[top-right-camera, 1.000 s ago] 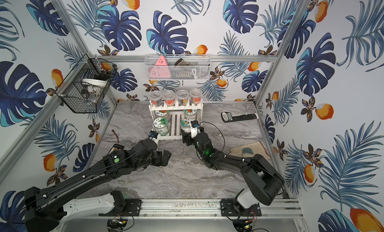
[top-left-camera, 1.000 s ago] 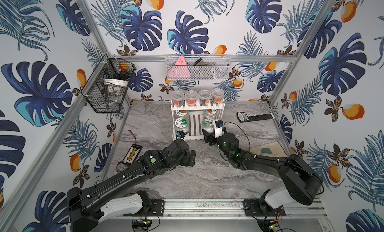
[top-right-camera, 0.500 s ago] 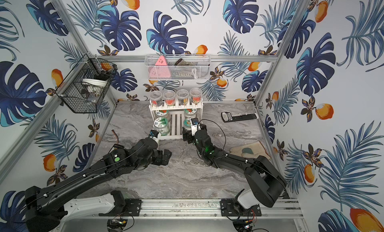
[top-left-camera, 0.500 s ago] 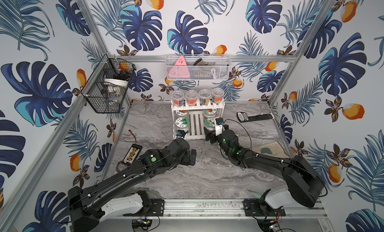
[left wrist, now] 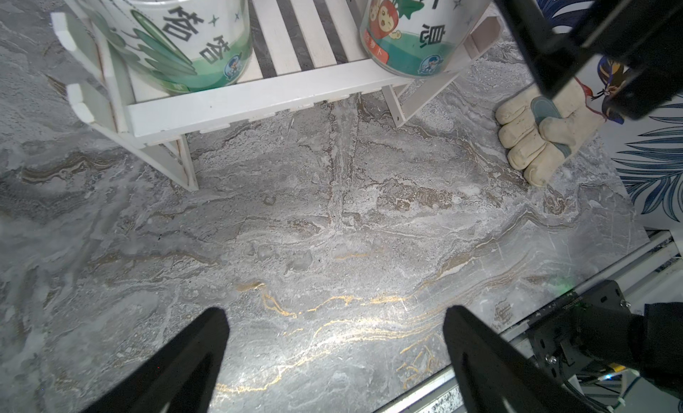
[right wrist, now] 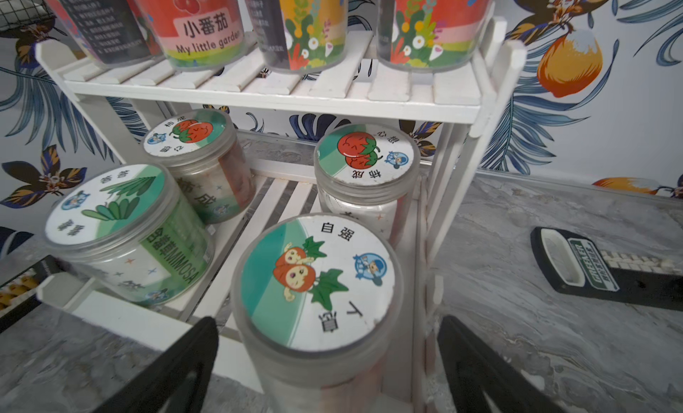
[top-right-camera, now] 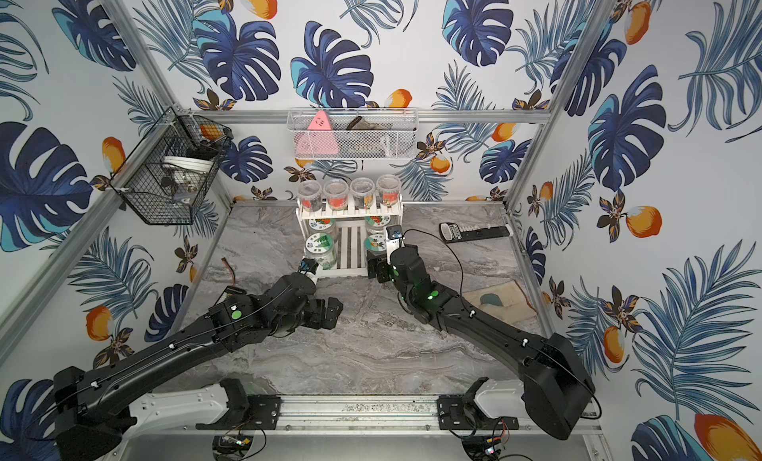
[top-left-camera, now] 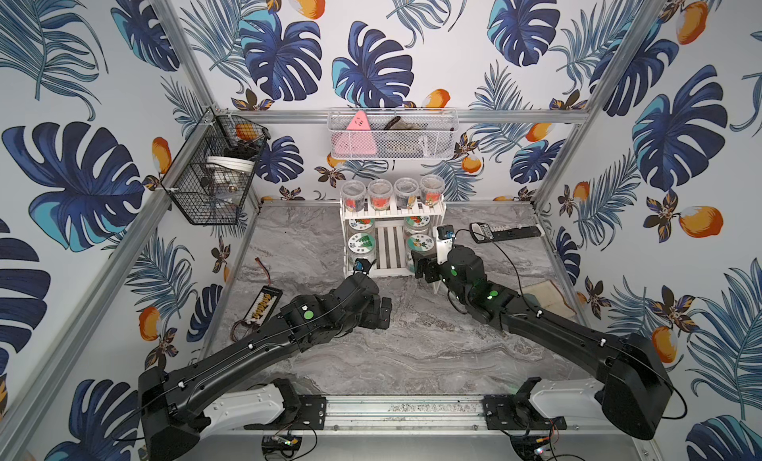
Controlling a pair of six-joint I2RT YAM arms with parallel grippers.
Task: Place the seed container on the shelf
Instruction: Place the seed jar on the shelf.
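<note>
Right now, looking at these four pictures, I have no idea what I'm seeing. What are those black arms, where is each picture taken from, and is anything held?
These are two robot arms, left and right, fixed to a rail, each ending in two fingers. Two pictures look down from overhead, side by side; the other two come from cameras on the arms' wrists. On the marble table stands a small white shelf: four cups on its upper tier, four lidded seed jars below. A glove and a black handheld device lie nearby. The right fingers stand open either side of one front seed container, which rests on the lower tier, ungripped. The left fingers are open over the table, holding nothing.
</note>
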